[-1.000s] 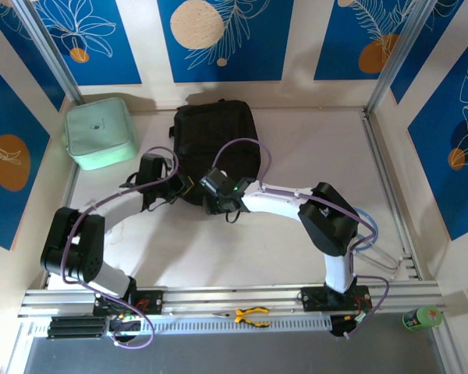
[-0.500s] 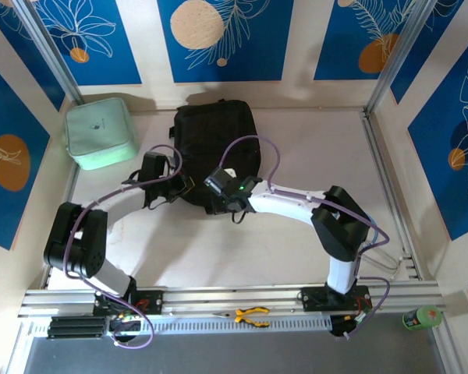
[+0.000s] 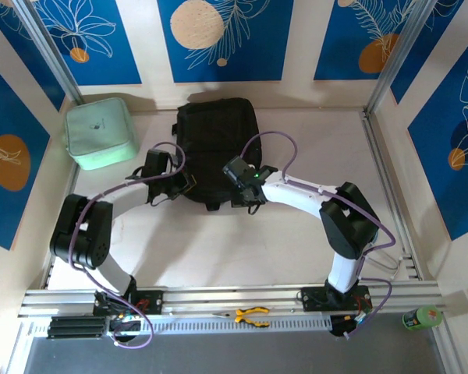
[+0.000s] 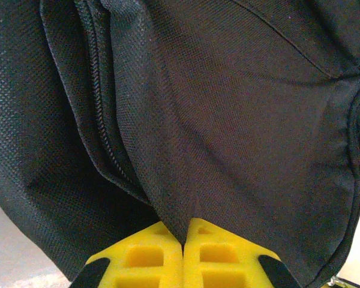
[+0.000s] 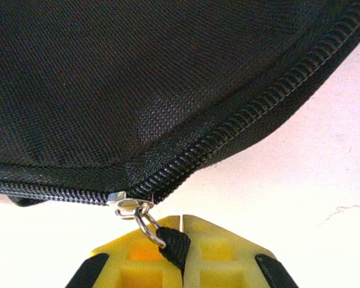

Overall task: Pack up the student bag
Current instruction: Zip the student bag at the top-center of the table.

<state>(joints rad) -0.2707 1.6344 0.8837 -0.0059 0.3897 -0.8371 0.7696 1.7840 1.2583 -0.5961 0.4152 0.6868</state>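
Mint-green case [image 3: 100, 132] at far left; yellow pliers [image 3: 252, 315] (on the near rail [image 3: 218, 298]).

Pale table [image 3: 312, 156]; a black backpack [image 3: 214, 136] lies flat on it toward the far middle; a mint-green zip case [image 3: 100, 132] sits in the far left corner, apart from the backpack.

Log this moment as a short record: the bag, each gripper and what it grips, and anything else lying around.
bag: black student bag, lying flat at the far middle of the table
left gripper: shut on a fold of the bag's fabric
right gripper: shut on the zipper pull; slider at the bag's edge
zipper state: open or closed cannot be told
other items: mint-green case left of the bag, apart from it; yellow-handled pliers on the front rail
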